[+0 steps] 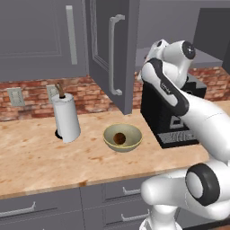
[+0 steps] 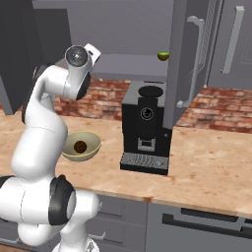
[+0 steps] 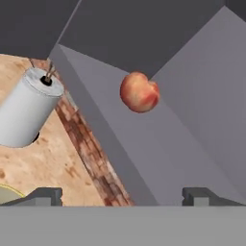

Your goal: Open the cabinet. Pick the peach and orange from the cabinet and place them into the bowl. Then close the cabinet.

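Red brick runs behind the counter (image 1: 36, 157), and the grey cabinet (image 1: 40, 36) hangs above it. Both its doors are swung out toward the robot, so the shelf (image 3: 158, 144) inside can be reached.

On the counter stands a paper-towel roll (image 1: 66, 117) at the left, then the bowl (image 1: 122, 137) in the middle, then a black coffee machine (image 2: 145, 128) at the right. The bowl sits just below the open left door, which I judge makes a short way from shelf to bowl. A small brown-orange ball, the orange (image 1: 119, 138), lies already in the bowl, so that half of the picking looks done.

The peach (image 3: 140, 92) rests on the shelf, near the back wall, touching nothing else that I can see. A small green fruit (image 2: 163, 56) sits also on the shelf, further to the right; it is not part of the task.

The arm is raised up to the cabinet, between the open left door and the coffee machine. The hand (image 3: 123, 194) is wide open and holds nothing. It looks along the shelf at the peach and is well apart from it. I think the step now is the reach for the peach. The open left door is close at the left of the arm, so the reach should keep clear of it.
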You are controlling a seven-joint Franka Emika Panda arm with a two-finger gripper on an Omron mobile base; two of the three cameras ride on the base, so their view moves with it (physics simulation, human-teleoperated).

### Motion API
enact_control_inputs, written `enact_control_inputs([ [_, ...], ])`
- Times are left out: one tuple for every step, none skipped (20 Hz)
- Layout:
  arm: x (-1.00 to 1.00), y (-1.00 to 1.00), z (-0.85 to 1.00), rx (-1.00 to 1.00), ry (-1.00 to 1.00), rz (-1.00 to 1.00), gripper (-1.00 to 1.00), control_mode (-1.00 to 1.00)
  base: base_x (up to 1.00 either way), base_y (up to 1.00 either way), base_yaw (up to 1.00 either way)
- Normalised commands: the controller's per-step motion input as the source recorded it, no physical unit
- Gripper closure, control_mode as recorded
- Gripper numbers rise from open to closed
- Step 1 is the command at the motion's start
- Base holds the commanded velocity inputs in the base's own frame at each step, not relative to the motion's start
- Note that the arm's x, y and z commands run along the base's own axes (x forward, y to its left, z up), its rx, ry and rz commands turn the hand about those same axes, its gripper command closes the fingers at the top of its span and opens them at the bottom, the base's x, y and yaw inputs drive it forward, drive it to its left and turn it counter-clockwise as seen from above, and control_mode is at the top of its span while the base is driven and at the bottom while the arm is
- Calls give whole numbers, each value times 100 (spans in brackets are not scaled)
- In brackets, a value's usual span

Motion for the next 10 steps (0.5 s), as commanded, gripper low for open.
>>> enact_control_inputs([
  [2, 0, 10, 4, 0, 10, -100, -100, 0, 0, 0],
  [0, -1, 22, 9, 0, 11, -100, -100, 0, 0, 0],
  [0, -2, 24, 11, 0, 11, -100, -100, 0, 0, 0],
  [0, -2, 21, 14, 0, 11, -100, -100, 0, 0, 0],
  [0, 0, 6, 20, 0, 11, -100, -100, 0, 0, 0],
  [0, -3, 1, 27, 0, 9, -100, -100, 0, 0, 0],
  [0, -1, 0, 35, 0, 6, -100, -100, 0, 0, 0],
  [0, 0, 0, 35, -1, 5, -100, -100, 0, 0, 0],
  [0, 0, 0, 30, -3, 4, -100, -100, 0, 0, 0],
  [0, 0, 0, 24, -6, 4, -100, -100, 0, 0, 0],
])
